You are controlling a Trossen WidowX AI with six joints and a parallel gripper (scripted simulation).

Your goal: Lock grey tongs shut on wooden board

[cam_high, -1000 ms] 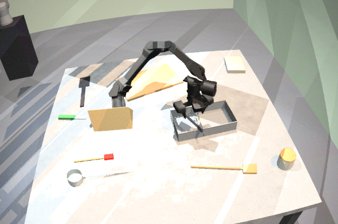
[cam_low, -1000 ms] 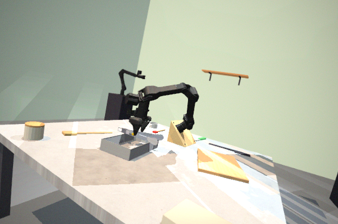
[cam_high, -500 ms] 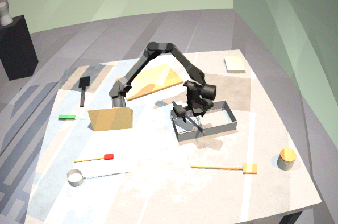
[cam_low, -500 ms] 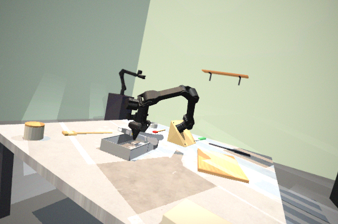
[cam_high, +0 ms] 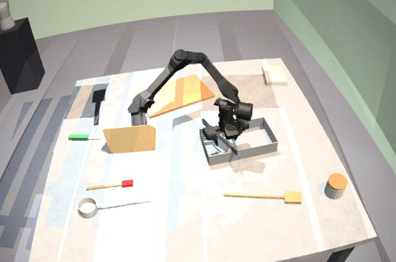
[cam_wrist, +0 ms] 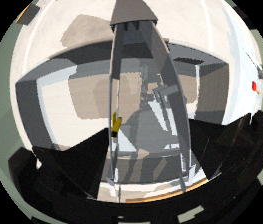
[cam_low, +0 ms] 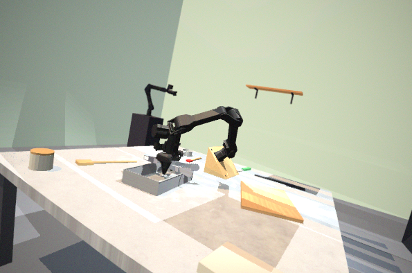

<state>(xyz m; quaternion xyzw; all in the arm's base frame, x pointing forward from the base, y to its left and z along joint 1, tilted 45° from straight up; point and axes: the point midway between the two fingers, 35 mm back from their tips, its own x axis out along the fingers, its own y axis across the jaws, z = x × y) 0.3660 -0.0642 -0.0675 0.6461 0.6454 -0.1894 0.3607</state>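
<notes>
The grey tongs [cam_high: 230,147] [cam_low: 194,167] [cam_wrist: 133,14] lie open across the grey roasting tin [cam_high: 261,150] [cam_low: 139,181] [cam_wrist: 24,109]. In the wrist view their hinge is at the top and the two arms spread downward, with a small yellow mark by the left arm. My gripper [cam_high: 225,141] [cam_wrist: 143,126] points down over the tin, open, with one finger outside each tongs arm. The fingertips look close to the arms; contact cannot be told. The wooden board [cam_high: 179,90] [cam_low: 264,202] lies beyond the tin, near the arm's base, bare.
A tan wedge block [cam_high: 131,139] [cam_low: 214,166] stands by the arm's base. A pale block [cam_high: 276,76] lies at a back corner. An orange-lidded canister [cam_high: 335,186] [cam_low: 41,159], a yellow spatula [cam_high: 292,197], a red-headed tool [cam_high: 127,183] and a saucepan [cam_high: 88,207] are farther off.
</notes>
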